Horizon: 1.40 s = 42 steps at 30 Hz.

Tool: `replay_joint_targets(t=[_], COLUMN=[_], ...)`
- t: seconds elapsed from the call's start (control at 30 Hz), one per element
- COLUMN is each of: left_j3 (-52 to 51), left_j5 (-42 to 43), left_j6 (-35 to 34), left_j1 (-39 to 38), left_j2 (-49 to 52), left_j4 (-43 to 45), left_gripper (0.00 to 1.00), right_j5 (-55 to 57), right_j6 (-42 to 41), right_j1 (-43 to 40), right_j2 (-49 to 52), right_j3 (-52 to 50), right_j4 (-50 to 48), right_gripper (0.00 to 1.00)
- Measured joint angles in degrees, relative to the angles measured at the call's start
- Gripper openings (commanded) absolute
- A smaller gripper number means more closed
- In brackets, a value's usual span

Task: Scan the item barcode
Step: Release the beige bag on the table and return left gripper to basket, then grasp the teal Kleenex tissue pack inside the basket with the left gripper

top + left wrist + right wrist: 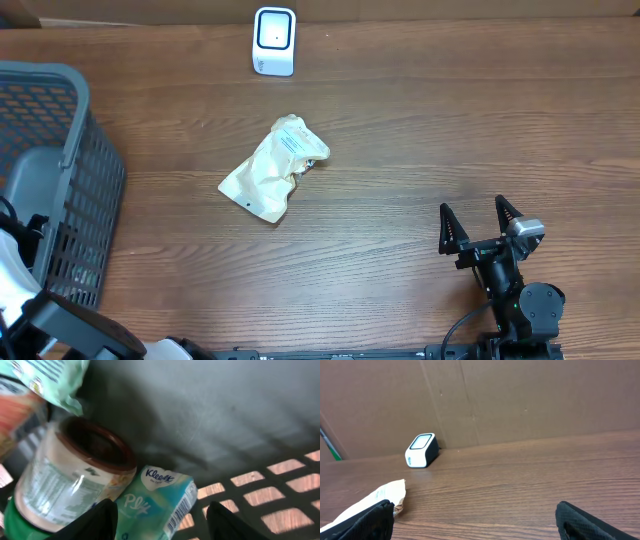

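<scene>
Left gripper [162, 516] spread astride the Kleenex pack [152, 492] inside the basket [95, 190], beside a jar [75, 475]; pack looks light, soft and slick, so pinch its long sides; right gripper [471, 206] spread wide, far outside the basket.

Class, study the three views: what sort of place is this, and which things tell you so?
Probably a mock shop-checkout bench: a small white barcode scanner stands on a wooden table, a grey basket holds groceries like a Kleenex pack, and cardboard sheets wall the back.
</scene>
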<state>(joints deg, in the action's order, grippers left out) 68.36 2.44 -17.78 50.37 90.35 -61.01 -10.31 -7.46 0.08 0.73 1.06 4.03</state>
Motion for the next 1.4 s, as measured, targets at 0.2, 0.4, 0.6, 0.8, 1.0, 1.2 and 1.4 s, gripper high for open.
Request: replay_joint_targets(t=[0.2,0.4,0.6,0.8,1.0,1.2,1.4], left_j3=[-0.6,-0.6,-0.7,-1.0,0.7,9.6,19.1], left_j5=[0.2,0.6,1.2,1.4,2.5,5.2,6.4], left_j6=[0.6,2.2,3.7,4.4,4.4,4.4,4.4], left_j1=[0.0,0.0,0.0,0.0,0.0,0.0,0.0], left_j2=[4.8,7.1,7.3,7.3,7.4,7.5,6.4], left_j4=[-0.9,-1.6,-2.0,-1.9,-3.6,-8.0,-12.0], left_gripper=[0.65,0.52,0.13,0.04,0.04,0.04,0.04], right_j5=[0.0,0.0,0.0,0.0,0.0,0.0,0.0], right_j6=[0.0,0.0,0.0,0.0,0.0,0.0,0.0], right_j1=[0.0,0.0,0.0,0.0,0.0,0.0,0.0], right_j2=[0.0,0.0,0.0,0.0,0.0,0.0,0.0], right_j3=[0.0,0.0,0.0,0.0,0.0,0.0,0.0], right_j4=[0.0,0.0,0.0,0.0,0.0,0.0,0.0], right_gripper=[1.0,1.0,1.0,1.0,1.0,1.0,1.0])
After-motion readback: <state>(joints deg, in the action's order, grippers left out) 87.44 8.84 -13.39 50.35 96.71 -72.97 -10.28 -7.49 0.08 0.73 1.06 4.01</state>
